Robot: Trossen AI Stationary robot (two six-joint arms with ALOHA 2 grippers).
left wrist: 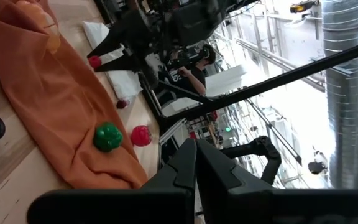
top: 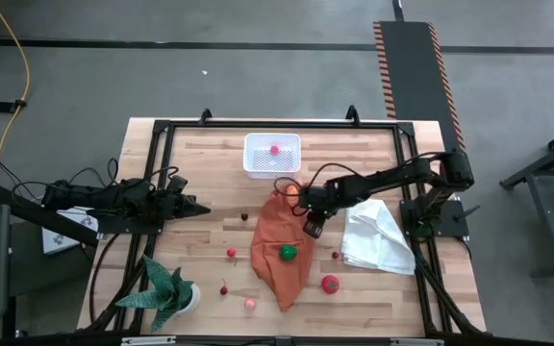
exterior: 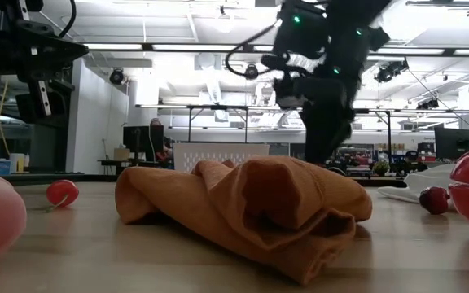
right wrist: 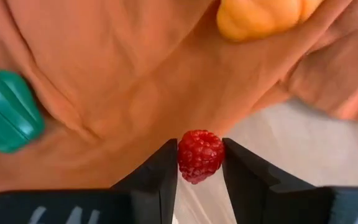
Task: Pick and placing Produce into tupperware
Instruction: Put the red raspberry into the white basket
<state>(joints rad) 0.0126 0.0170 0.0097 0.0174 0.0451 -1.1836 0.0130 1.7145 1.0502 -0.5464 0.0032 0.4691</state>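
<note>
The white tupperware (top: 272,163) stands at the table's far middle with one red piece (top: 274,150) inside. Nearer lies the crumpled orange cloth (top: 279,252), which carries a green piece (top: 288,253) and an orange one (right wrist: 260,17). My right gripper (top: 313,229) points down over the cloth's right edge, shut on a red raspberry (right wrist: 200,155). More produce lies loose on the wood: a big red one (top: 330,284), small red ones (top: 231,254), a pink one (top: 249,304). My left gripper (top: 198,207) waits shut at the table's left, level. My right gripper pinches the raspberry's two sides (right wrist: 183,155) between its two fingertips (right wrist: 166,171), coming steeply from above. The berry sits at the fingers' free ends, shown against the orange cloth's edge and the bare wood beyond; whether it still rests on them I cannot tell.
A white cloth (top: 378,238) lies right of the orange one, close to my right arm. A green spiky potted plant (top: 166,293) stands at the near left. A dark cherry (top: 244,216) lies between my left gripper and the orange cloth.
</note>
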